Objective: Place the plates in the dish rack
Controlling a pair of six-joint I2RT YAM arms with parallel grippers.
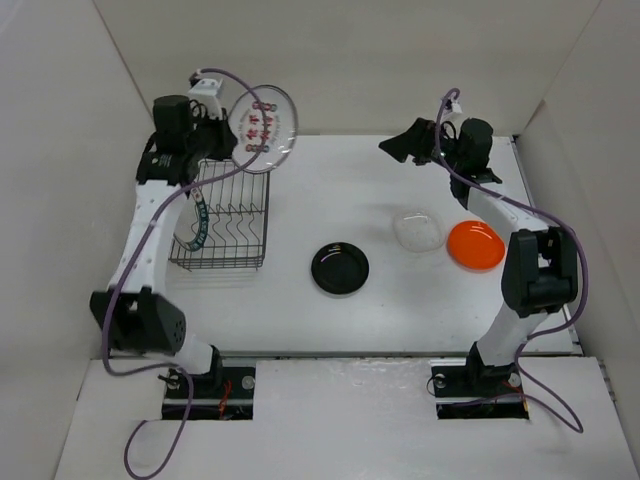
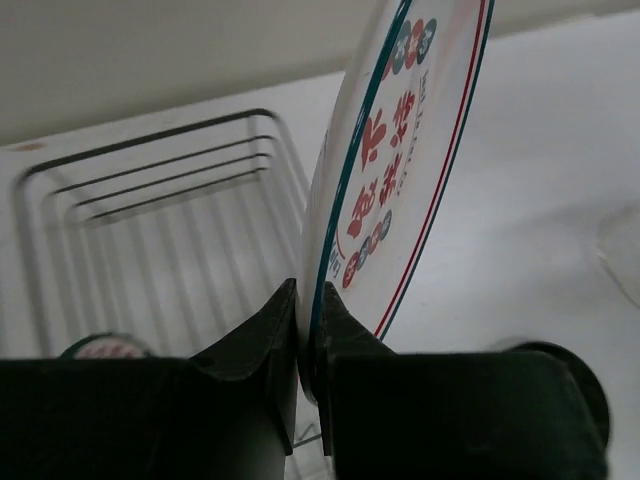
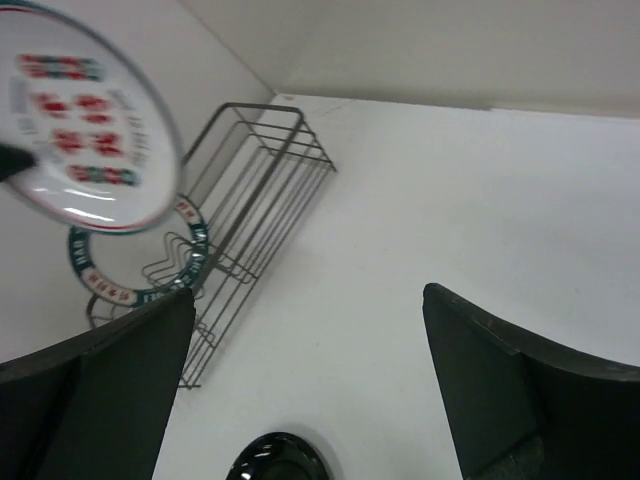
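The round white plate with red markings [image 1: 263, 128] hangs in the air at the far end of the dark wire dish rack [image 1: 235, 225], its rim clamped in the closed left jaws. Step in hand: racking it (right jaws open, empty). The next move likely calls for lowering it edge-first into a free divider slot.

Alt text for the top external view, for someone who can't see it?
The left gripper holds a white plate with red markings by the far end of the dish rack, where a patterned-rim plate stands. The black plate, clear plate and orange plate lie to its right; the right gripper hangs open, empty.
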